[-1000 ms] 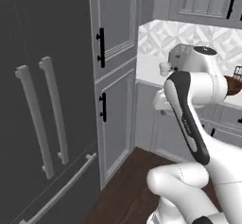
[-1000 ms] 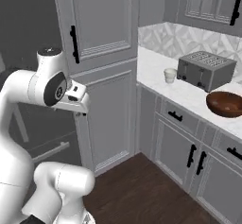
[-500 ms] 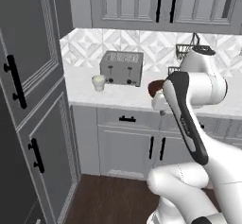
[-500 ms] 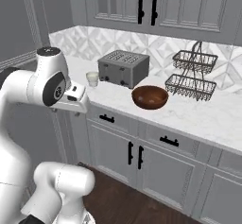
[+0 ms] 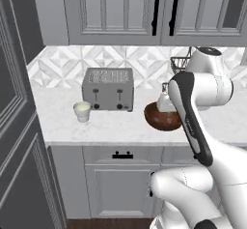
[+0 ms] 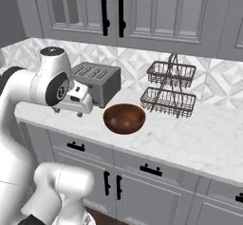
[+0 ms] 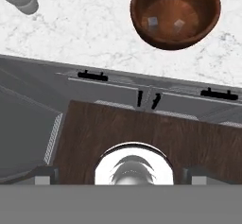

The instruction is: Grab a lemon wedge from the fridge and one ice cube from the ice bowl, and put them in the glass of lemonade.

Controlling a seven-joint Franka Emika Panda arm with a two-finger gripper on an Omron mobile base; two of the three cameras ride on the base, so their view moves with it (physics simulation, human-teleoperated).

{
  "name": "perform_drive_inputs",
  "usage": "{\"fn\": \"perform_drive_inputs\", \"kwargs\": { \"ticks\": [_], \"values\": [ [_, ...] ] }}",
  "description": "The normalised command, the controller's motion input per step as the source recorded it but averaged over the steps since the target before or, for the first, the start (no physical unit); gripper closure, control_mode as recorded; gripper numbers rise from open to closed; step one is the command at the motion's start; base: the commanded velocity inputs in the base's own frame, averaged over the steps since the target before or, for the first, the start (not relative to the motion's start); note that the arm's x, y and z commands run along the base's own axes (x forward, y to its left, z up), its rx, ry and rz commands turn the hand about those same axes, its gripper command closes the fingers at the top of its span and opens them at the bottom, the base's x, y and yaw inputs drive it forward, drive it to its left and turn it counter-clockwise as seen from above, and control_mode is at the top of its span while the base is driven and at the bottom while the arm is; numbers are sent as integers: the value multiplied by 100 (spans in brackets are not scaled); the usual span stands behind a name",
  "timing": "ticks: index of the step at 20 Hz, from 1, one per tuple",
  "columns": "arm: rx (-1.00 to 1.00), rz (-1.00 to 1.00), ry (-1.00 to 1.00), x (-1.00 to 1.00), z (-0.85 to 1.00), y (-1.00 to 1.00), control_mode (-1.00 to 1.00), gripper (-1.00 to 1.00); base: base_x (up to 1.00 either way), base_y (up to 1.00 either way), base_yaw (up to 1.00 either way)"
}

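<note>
The white two-finger gripper is held above the floor, short of the front edge of the white marble counter, its jaws spread fully apart and holding nothing. The round dark reddish-brown ice bowl sits on the counter well ahead of the gripper, apart from it. The small whitish translucent glass of lemonade stands well to the other side, just beside the grey toaster. The hand view looks down into the ice bowl and reveals two pale ice cubes on its floor. The right base view shows a black two-tier wire basket behind the bowl.
</note>
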Motion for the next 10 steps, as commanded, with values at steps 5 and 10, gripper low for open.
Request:
{"fn": "perform_drive_inputs", "kwargs": {
  "ticks": [5, 10],
  "values": [
    [0, 0, 0, 0, 0, 0, 100, -100, 76, 1, -43],
    [0, 0, 0, 0, 0, 0, 100, -100, 82, 19, -38]
  ]
}}
